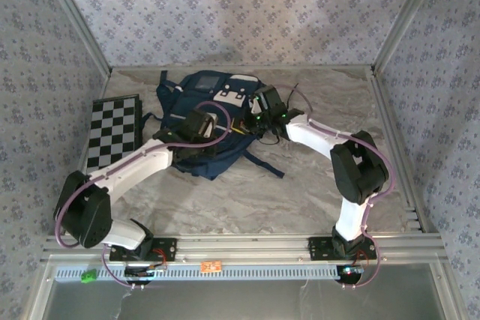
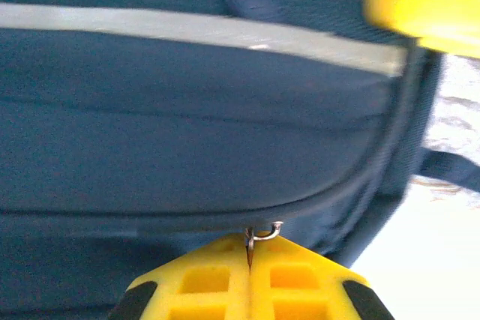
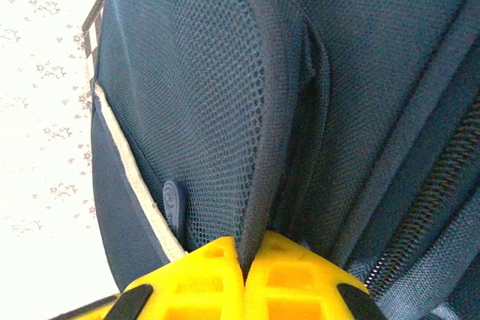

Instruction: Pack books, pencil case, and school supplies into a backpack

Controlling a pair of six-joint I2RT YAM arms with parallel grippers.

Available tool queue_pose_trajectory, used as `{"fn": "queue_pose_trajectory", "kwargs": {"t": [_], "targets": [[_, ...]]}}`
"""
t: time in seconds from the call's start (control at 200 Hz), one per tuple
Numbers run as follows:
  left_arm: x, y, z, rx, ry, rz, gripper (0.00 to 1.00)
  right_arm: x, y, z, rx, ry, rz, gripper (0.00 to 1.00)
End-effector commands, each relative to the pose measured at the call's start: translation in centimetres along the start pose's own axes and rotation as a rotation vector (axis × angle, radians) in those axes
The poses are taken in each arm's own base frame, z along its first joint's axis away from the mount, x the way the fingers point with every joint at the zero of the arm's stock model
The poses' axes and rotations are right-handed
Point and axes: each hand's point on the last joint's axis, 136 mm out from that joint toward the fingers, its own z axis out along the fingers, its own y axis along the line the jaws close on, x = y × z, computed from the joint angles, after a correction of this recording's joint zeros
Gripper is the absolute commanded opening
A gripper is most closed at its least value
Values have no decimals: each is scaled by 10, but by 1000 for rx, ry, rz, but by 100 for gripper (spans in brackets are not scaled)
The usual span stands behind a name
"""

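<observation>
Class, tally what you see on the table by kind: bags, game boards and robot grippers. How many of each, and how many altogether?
Backpack: 1
Checkered board: 1
Grippers: 2, the left gripper and the right gripper
Total: 4

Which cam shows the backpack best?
Top external: whole backpack outline, partly covered. Left wrist: blurred blue panel, left gripper shut on a metal ring. Right wrist: mesh pocket, right gripper pinching its edge.
</observation>
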Motion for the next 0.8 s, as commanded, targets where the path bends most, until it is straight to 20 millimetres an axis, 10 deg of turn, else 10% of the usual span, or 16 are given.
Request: {"fn": "queue_pose_trajectory", "kwargs": {"t": [0.0,0.12,0.485,0.795], "targets": [[7,34,-6,-70,-1,-13,0,-17,-1,-25,28,-43,-47,0],[7,38,-6,-25,-13,-60,0,-20,3,-30,22,-30,-64,0],[3,-48,1,197,-20,-37,0,-51,-6,-33,88,-13,-134,0],[-15,-60,7,194,-58,-91,0,-35,-14,-56,77,-30,-69,48]]}}
